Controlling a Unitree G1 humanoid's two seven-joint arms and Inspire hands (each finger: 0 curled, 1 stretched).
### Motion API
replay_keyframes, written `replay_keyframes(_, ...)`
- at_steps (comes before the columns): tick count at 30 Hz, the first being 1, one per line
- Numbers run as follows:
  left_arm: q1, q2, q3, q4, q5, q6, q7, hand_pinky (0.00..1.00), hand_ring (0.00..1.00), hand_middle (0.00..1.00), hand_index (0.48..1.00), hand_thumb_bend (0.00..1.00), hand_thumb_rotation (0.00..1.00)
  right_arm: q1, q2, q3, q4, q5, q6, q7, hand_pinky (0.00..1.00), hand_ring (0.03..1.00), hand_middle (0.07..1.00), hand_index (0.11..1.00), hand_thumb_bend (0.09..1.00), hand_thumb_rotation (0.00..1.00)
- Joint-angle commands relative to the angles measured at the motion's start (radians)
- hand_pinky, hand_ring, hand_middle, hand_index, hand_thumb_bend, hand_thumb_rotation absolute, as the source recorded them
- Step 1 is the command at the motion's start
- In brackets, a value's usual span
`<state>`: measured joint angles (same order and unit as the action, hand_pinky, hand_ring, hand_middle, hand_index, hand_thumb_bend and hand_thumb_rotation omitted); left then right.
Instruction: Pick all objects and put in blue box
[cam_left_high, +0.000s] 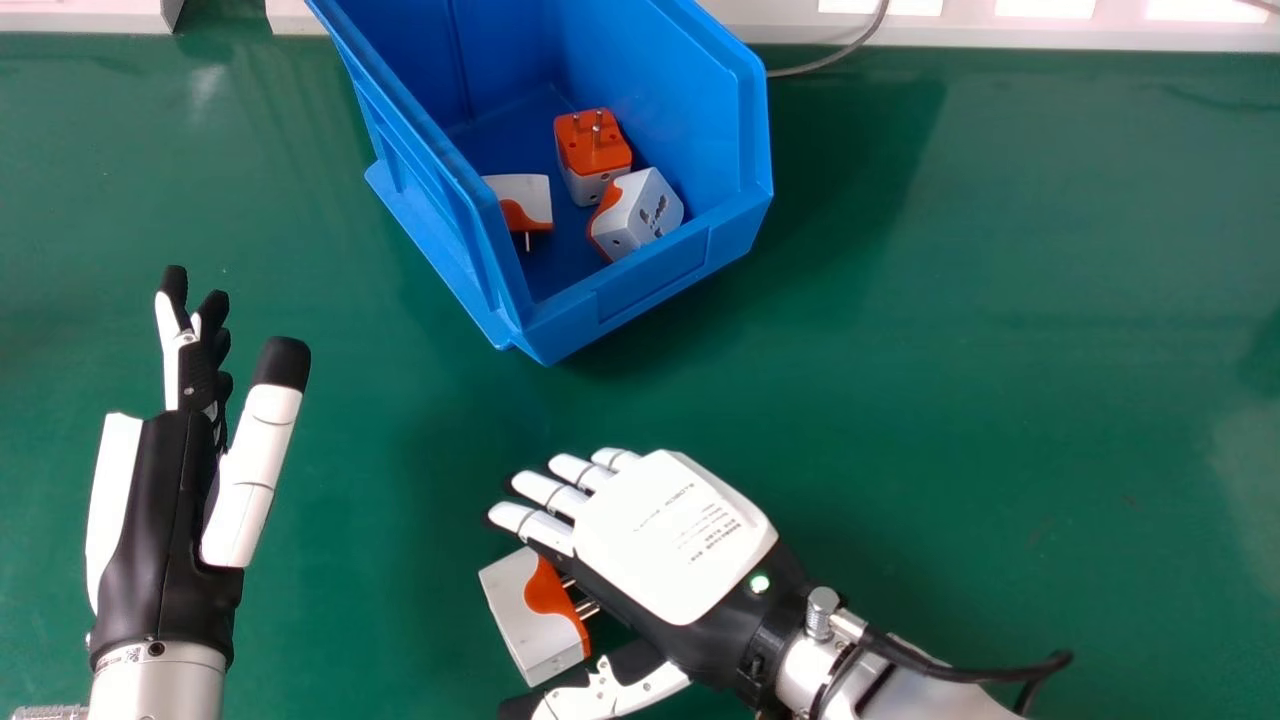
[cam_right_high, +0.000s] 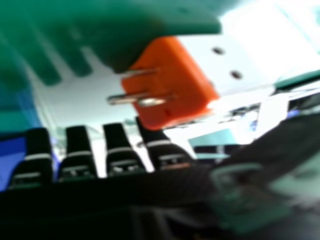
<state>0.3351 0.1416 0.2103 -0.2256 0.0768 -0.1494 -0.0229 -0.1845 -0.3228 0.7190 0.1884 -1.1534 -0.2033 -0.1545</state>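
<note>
Adapter (cam_left_high: 520, 620), boxy white & orange plastic w/ metal pins, lies on green tabletop (cam_left_high: 1000, 400) btwn thumb & fingers of black-and-white R hand (cam_left_high: 670, 530), pins twd its palm; can't tell if they touch. R thumb & fingers stand apart, fingers nearly straight. Black-and-white L hand (cam_left_high: 165, 510), fingers loose, is well to the left. Open-top blue plastic box (cam_left_high: 650, 290) holds 3 similar adapters (cam_left_high: 635, 215).

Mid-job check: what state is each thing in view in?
Blue box: open-topped, partly filled
Rear boxed adapter: prongs up
Left boxed adapter: prong showing
Right boxed adapter: sockets showing
Loose adapter: outside the box, prongs exposed
Left robot hand: open, empty
Right robot hand: open, at the loose adapter
</note>
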Motion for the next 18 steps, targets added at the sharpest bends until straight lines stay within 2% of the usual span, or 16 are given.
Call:
replay_keyframes(1, 0.000, 0.007, -0.002, -0.035, -0.006, -0.004, -0.004, 1.00, 1.00, 1.00, 1.000, 0.85, 0.99, -0.040, -0.008, 0.011, 0.038, -0.008, -0.060, -0.120, 0.75, 0.789, 0.797, 0.807, 0.514, 1.00)
replay_keyframes(2, 0.000, 0.006, -0.002, -0.039, -0.007, -0.003, -0.005, 1.00, 1.00, 1.00, 1.000, 0.85, 0.99, -0.055, -0.010, 0.014, 0.076, -0.001, -0.099, -0.184, 0.71, 0.746, 0.763, 0.784, 0.514, 1.00)
replay_keyframes(3, 0.000, 0.006, -0.002, -0.041, -0.008, -0.002, -0.005, 1.00, 1.00, 1.00, 1.000, 0.85, 0.99, -0.068, -0.007, 0.015, 0.117, 0.012, -0.136, -0.240, 0.63, 0.655, 0.683, 0.727, 0.502, 0.99)
replay_keyframes(4, -0.001, 0.006, -0.002, -0.041, -0.009, -0.002, -0.006, 1.00, 1.00, 1.00, 1.000, 0.85, 0.99, -0.074, -0.004, 0.012, 0.142, 0.031, -0.164, -0.265, 0.63, 0.655, 0.683, 0.727, 0.502, 0.99)
replay_keyframes(6, 0.001, 0.006, -0.002, -0.047, -0.010, 0.001, -0.007, 1.00, 1.00, 1.00, 1.000, 0.85, 0.98, -0.070, 0.001, -0.001, 0.157, 0.076, -0.194, -0.258, 0.32, 0.363, 0.405, 0.442, 0.421, 0.87)
replay_keyframes(8, 0.004, 0.005, -0.002, -0.052, -0.011, 0.004, -0.007, 1.00, 1.00, 1.00, 1.000, 0.85, 0.98, -0.065, 0.002, -0.010, 0.155, 0.105, -0.206, -0.241, 0.22, 0.268, 0.320, 0.346, 0.383, 0.85)
replay_keyframes(11, 0.007, 0.005, -0.003, -0.061, -0.009, 0.010, -0.006, 1.00, 1.00, 1.00, 1.000, 0.85, 0.98, -0.066, -0.009, -0.027, 0.140, 0.173, -0.251, -0.189, 0.15, 0.190, 0.257, 0.371, 0.354, 0.89)
replay_keyframes(13, 0.010, 0.005, -0.003, -0.067, -0.008, 0.013, -0.006, 1.00, 1.00, 1.00, 1.000, 0.85, 0.98, -0.069, -0.010, -0.038, 0.144, 0.222, -0.287, -0.161, 0.14, 0.180, 0.247, 0.385, 0.346, 0.89)
replay_keyframes(15, 0.011, 0.005, -0.003, -0.069, -0.009, 0.015, -0.007, 1.00, 1.00, 1.00, 1.000, 0.85, 0.98, -0.064, 0.004, -0.052, 0.159, 0.275, -0.309, -0.144, 0.12, 0.161, 0.226, 0.446, 0.323, 0.87)
replay_keyframes(18, 0.016, 0.004, -0.003, -0.079, -0.008, 0.020, -0.008, 1.00, 1.00, 1.00, 1.000, 0.85, 0.98, -0.062, 0.033, -0.068, 0.197, 0.306, -0.333, -0.179, 0.11, 0.150, 0.213, 0.451, 0.310, 0.82)
